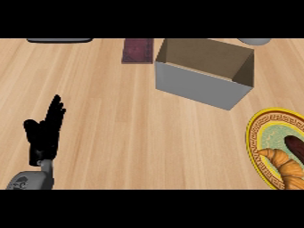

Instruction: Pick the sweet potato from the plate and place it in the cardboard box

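The desk [115,133] is the biggest thing under me, pale wood planks running away from me. On it, toward one o'clock, stands the cardboard box [203,84], open at the top, brown inside and grey on the wall facing me; I read no print or label on it. At four o'clock, cut by the view's right edge, lies the plate [263,122], yellow-rimmed with a key-pattern border but no words I can make out.

My left hand [44,133] shows at eight o'clock, fingers straight and pointing up, holding nothing, resting well apart from everything. My right hand is not in the view.

On the plate, a croissant [282,164] lies just beside the sweet potato [303,153], which sits at the plate's right side, dark reddish-brown, long and tapered, partly cut off by the edge. I judge it stiff, fairly dense and not fragile, with a dull skin that should not slip much. I would take it across its thick middle, fingers and thumb on opposite long sides, keeping clear of the croissant.

At twelve o'clock, a small dark red block [138,50] carries no legible writing.
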Motion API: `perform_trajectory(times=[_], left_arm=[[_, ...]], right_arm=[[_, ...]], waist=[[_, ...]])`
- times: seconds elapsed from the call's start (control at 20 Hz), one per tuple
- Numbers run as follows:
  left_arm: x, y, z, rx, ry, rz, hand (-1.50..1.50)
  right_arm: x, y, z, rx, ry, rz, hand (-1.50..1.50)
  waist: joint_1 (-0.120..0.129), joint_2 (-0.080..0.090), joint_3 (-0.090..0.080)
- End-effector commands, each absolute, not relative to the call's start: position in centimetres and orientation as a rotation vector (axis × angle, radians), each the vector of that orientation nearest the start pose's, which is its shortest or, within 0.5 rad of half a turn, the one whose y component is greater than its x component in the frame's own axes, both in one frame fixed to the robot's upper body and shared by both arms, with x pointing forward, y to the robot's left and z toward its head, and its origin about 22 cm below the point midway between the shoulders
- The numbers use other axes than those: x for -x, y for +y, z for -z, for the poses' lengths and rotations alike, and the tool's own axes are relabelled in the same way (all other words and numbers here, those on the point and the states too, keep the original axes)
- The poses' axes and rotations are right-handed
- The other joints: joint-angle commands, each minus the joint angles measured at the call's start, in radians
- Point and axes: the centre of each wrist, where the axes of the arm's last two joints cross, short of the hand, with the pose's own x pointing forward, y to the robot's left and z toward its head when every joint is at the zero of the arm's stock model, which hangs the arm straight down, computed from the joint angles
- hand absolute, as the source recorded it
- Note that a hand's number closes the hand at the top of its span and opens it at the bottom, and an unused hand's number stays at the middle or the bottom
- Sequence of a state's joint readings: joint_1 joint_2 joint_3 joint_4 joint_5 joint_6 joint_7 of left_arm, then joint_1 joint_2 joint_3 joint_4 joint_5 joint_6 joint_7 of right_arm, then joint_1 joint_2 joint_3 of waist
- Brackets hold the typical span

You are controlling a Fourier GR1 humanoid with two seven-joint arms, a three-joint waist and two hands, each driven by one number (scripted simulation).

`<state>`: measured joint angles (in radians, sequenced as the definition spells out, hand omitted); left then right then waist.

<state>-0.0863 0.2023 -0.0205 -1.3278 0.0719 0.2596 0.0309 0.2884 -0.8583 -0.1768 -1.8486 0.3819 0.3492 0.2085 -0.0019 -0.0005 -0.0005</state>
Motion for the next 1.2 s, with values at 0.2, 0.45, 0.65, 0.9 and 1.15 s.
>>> perform_trajectory(times=[0.2, 0.45, 0.65, 0.9, 1.15], left_arm=[[-27.2, 28.7, 2.3, -0.314, -1.395, -0.057, 0.00], [-25.9, 28.3, 1.7, -0.314, -1.385, -0.052, 0.00], [-25.5, 27.5, 3.4, -0.296, -1.381, -0.068, 0.00], [-25.8, 27.6, 2.2, -0.298, -1.376, -0.065, 0.00], [-26.2, 28.7, 4.3, -0.313, -1.359, -0.063, 0.00]], right_arm=[[-18.4, -38.1, -12.3, 0.893, -0.883, -1.053, -1.50], [-18.7, -36.6, -10.6, 0.902, -0.861, -1.029, -1.50], [-20.2, -35.8, -11.3, 0.912, -0.853, -1.009, -1.50], [-21.4, -38.5, -10.5, 0.922, -0.792, -1.019, -1.50], [-21.1, -38.0, -8.2, 0.942, -0.771, -1.042, -1.50]], waist=[[-0.003, 0.000, 0.000], [0.000, 0.000, 0.000], [0.000, 0.000, 0.000], [0.003, 0.000, 0.001], [0.000, 0.001, 0.000]])
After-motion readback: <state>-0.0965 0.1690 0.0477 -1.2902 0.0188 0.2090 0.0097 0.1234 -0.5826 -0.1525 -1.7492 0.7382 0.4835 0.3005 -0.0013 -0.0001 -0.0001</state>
